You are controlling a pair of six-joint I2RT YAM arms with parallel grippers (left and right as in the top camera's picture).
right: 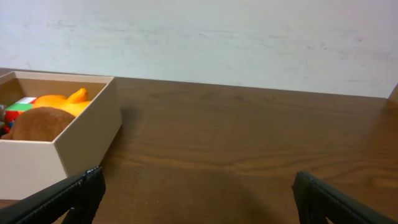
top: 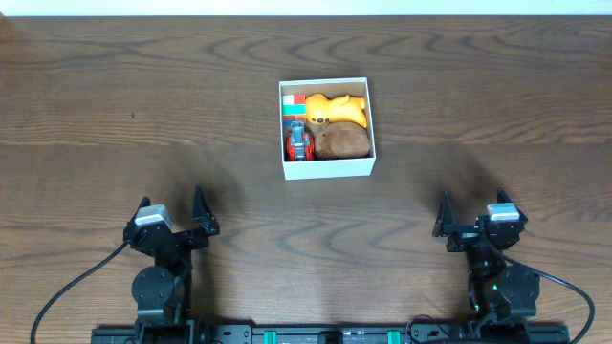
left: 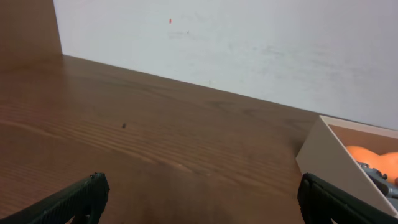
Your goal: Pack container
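Observation:
The container (top: 328,168) is a square white box on the wooden table, a little behind its middle. Inside lie a yellow-orange toy (top: 337,108), a brown round toy (top: 341,141), a red and grey toy (top: 299,145) and a red, green and white block (top: 294,103). My left gripper (top: 174,205) rests near the front left, open and holding nothing. My right gripper (top: 474,205) rests near the front right, open too. The left wrist view has the container (left: 323,155) at its right edge; the right wrist view has the container (right: 87,134) at its left.
A white wall (left: 249,43) rises behind the table's far edge. Dark wood tabletop (top: 115,115) stretches on both sides of the box. Black cables (top: 67,291) curve from the grippers out to the front edge.

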